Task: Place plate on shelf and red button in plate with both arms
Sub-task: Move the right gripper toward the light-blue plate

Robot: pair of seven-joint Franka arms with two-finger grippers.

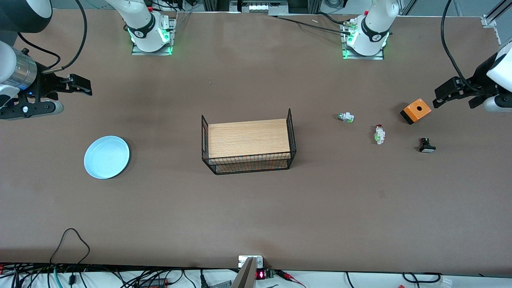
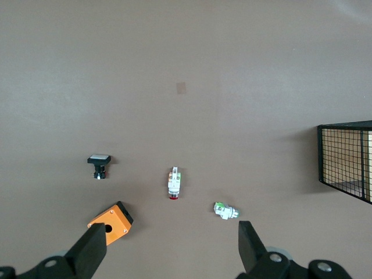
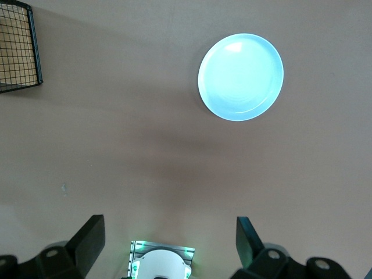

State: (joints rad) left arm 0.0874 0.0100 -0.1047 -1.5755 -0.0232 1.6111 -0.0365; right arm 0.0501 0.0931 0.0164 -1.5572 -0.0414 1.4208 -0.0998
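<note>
The pale blue plate (image 1: 107, 157) lies flat on the table toward the right arm's end; it also shows in the right wrist view (image 3: 240, 77). The red button (image 1: 379, 134) lies on its side toward the left arm's end, among other small parts; it also shows in the left wrist view (image 2: 174, 183). My right gripper (image 1: 82, 85) hangs open and empty in the air, apart from the plate (image 3: 168, 241). My left gripper (image 1: 442, 96) hangs open and empty beside the orange box, above the small parts (image 2: 170, 247).
A black wire basket (image 1: 250, 164) holding a wooden board stands mid-table (image 2: 343, 157) (image 3: 20, 52). Near the red button lie a white part with a green tip (image 1: 346, 117) (image 2: 226, 211), an orange box (image 1: 416, 111) (image 2: 110, 222) and a black-based part (image 1: 427, 146) (image 2: 99, 165).
</note>
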